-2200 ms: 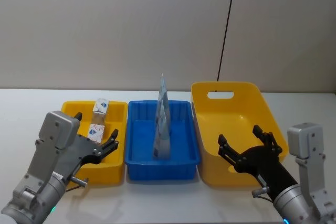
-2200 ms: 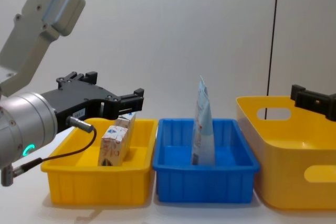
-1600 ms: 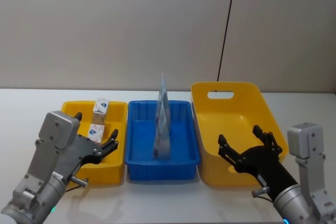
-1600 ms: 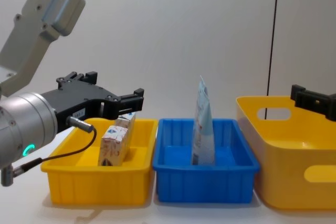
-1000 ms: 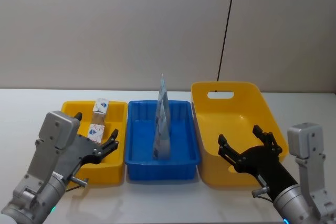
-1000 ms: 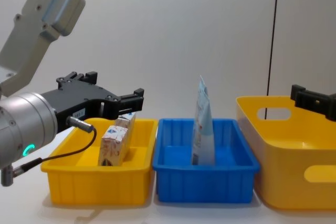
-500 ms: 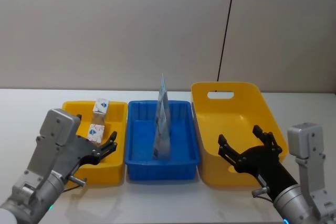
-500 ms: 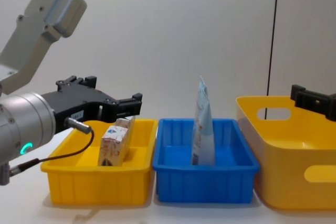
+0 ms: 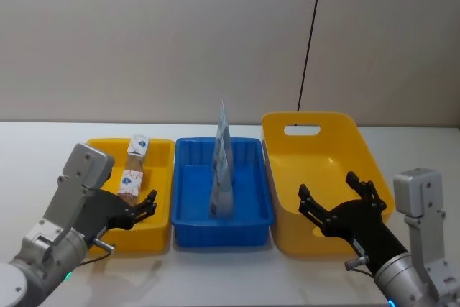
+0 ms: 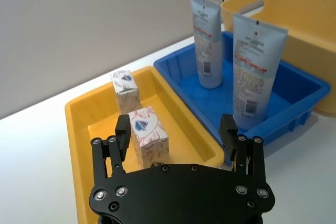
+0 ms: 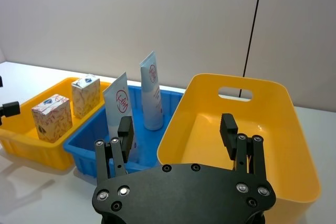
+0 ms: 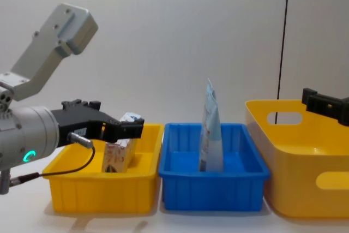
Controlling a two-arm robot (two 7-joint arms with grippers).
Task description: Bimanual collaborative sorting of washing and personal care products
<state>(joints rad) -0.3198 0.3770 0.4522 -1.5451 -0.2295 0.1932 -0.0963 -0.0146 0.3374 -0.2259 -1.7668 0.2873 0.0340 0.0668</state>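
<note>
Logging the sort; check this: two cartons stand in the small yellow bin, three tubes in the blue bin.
Not three: two tubes stand in the blue bin, a near tube and a far tube, as the left wrist view shows. The red-patterned carton and tan carton do stand in the small yellow bin.

This looks like a robot lab or test bench. A white table [image 9: 215, 278] stands against a plain grey wall [image 9: 144, 34] crossed by one thin dark line [image 9: 310, 34]. On the table a small yellow bin [image 9: 136, 240], a blue bin [image 9: 223, 238] and a big yellow bin [image 9: 277, 177] sit in a tidy, staged row.
</note>
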